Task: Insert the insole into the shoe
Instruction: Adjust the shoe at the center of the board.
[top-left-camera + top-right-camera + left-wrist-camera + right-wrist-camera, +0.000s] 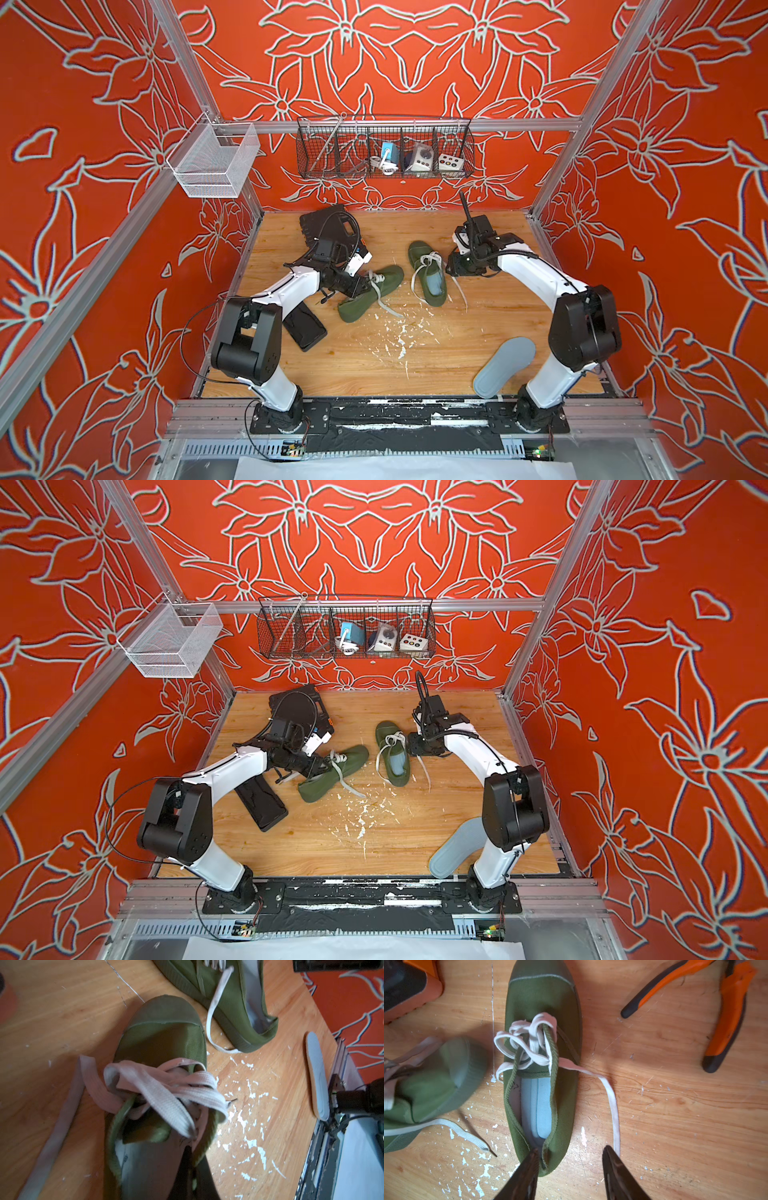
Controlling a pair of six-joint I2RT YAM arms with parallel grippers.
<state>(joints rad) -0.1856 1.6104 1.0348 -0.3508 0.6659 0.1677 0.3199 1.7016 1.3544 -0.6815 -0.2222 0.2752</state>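
Twin high overhead views over the table [478, 332]; wrist views close on shoes [162, 1043].

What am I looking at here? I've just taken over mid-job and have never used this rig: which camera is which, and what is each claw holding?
The machine is a left arm and a right arm, standing at the near edge of a wooden table. The two wide pictures look down from one overhead camera pair. The two close-ups come from a camera on each arm's wrist.

On the table lie two green shoes, a loose grey insole by the right arm's base, orange pliers and a black slab.

The left gripper is shut on the rim of the empty shoe. The right gripper is open and holds nothing. Its fingers sit at the heel of the other shoe, which already has a blue insole inside.
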